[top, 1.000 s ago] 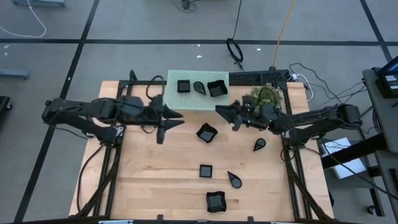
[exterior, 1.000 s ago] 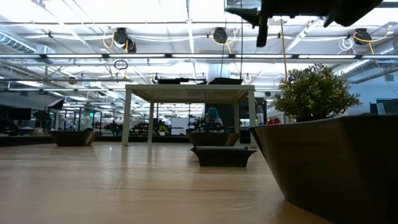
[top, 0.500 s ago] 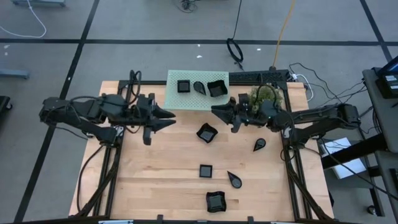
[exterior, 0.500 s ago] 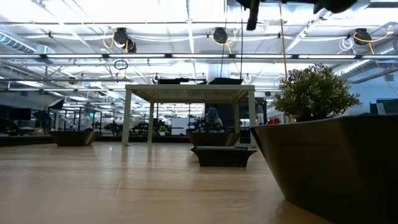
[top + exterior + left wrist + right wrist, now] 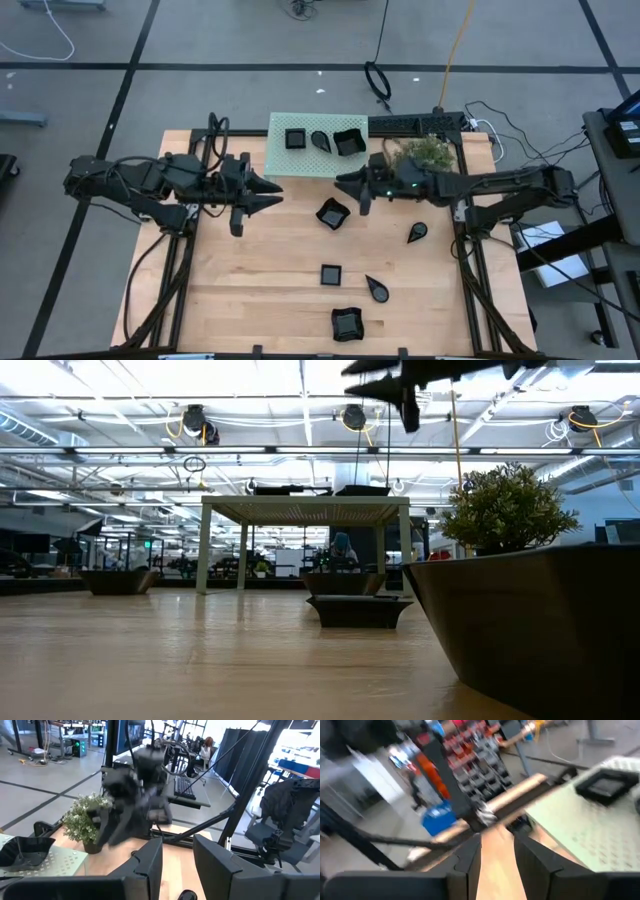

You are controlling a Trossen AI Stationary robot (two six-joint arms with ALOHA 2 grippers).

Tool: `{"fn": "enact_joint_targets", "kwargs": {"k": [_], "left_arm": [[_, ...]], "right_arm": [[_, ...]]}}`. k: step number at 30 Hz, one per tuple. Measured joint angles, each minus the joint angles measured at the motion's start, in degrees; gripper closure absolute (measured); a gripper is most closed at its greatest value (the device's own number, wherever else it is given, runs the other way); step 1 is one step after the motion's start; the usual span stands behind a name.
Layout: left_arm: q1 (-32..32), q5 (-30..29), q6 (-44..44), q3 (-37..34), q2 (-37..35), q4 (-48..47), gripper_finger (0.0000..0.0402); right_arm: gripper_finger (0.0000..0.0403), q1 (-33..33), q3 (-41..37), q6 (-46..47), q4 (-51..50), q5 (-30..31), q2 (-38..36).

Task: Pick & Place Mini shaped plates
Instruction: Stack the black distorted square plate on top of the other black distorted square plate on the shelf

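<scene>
1. The left gripper [image 5: 268, 192] hangs over the table's left half, pointing toward the centre; its two fingers [image 5: 150, 865] stand apart with bare wood in the gap, holding nothing.
2. The right gripper [image 5: 345, 181] hangs just beside the mint-green perforated stand [image 5: 285, 160], near its front right corner; its fingers [image 5: 470, 855] are parted with a clear gap and carry nothing.
3. On the stand rest three mini shaped plates: a small square [image 5: 295, 139], a teardrop [image 5: 320, 140] and a larger curved-rim square [image 5: 348, 142].
4. On the wooden table [image 5: 240, 290] lie five more: a curved-rim square [image 5: 332, 213] near the centre; a teardrop [image 5: 417, 233] to the right; a small square [image 5: 330, 273]; a teardrop [image 5: 377, 290]; a curved-rim square [image 5: 347, 323] at the front edge.
5. A bushy green plant [image 5: 428, 152] stands at the back right, partly under the right arm.
</scene>
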Motion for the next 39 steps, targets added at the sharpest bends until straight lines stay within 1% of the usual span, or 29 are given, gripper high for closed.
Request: {"fn": "enact_joint_targets", "kwargs": {"k": [2,5,8,11,13,15,17,20,23,26,30,33,36,39], "left_arm": [[0.0,-0.02,0.0,0.0,0.0,0.03,0.0289],[0.0,-0.04,0.0,0.0,0.0,0.13,0.0289],[0.0,-0.04,-0.02,0.0,0.0,0.25,0.0289],[0.0,-0.04,-0.46,0.0,0.0,0.23,0.0289],[0.0,-0.04,-1.46,0.0,0.0,0.23,0.0289],[0.0,-0.02,-1.78,0.0,0.0,0.21,0.0289],[0.0,0.11,-1.83,0.0,0.0,0.16,0.0289],[0.0,1.13,-1.74,0.0,0.0,-0.02,0.0289],[-0.04,1.51,-0.76,0.0,0.0,-0.27,0.0289],[-0.04,1.52,0.52,0.0,0.0,-0.83,0.0289],[-0.01,1.51,1.93,0.0,0.0,-0.84,0.0289],[0.02,1.51,3.12,0.0,0.0,-0.83,0.0289],[0.02,1.51,3.41,0.0,0.0,-0.82,0.0289],[0.01,1.51,3.35,0.0,0.0,-0.82,0.0289]], "right_arm": [[0.0298,0.49,-0.04,-2.24,-1.83,0.01,1.75],[0.0298,1.03,0.0,-6.61,-0.45,0.0,5.86],[0.0298,1.08,-0.12,-15.93,1.63,-0.87,10.46],[0.0298,1.08,-0.11,-20.14,10.41,-5.58,14.62],[0.0298,1.13,-0.04,-19.44,17.24,-9.2,17.14],[0.0298,1.19,-0.04,-16.67,21.05,-10.78,19.59],[0.0298,0.9,-0.04,-13.08,18.99,-10.51,20.9],[0.0294,0.51,-0.04,-8.73,11.32,-8.55,21.78],[0.0283,0.89,-0.09,-7.48,2.6,-7.0,21.8],[0.0261,1.88,-0.09,-6.34,-2.5,-5.74,21.8],[0.0222,3.23,-0.11,-3.68,-3.6,-5.06,21.76],[0.0198,4.05,-0.09,-4.84,-3.46,-1.16,22.65],[0.0189,4.41,-0.11,-8.03,-3.24,0.08,23.77],[0.019,4.77,-0.03,-10.07,-1.95,0.98,26.03]]}}
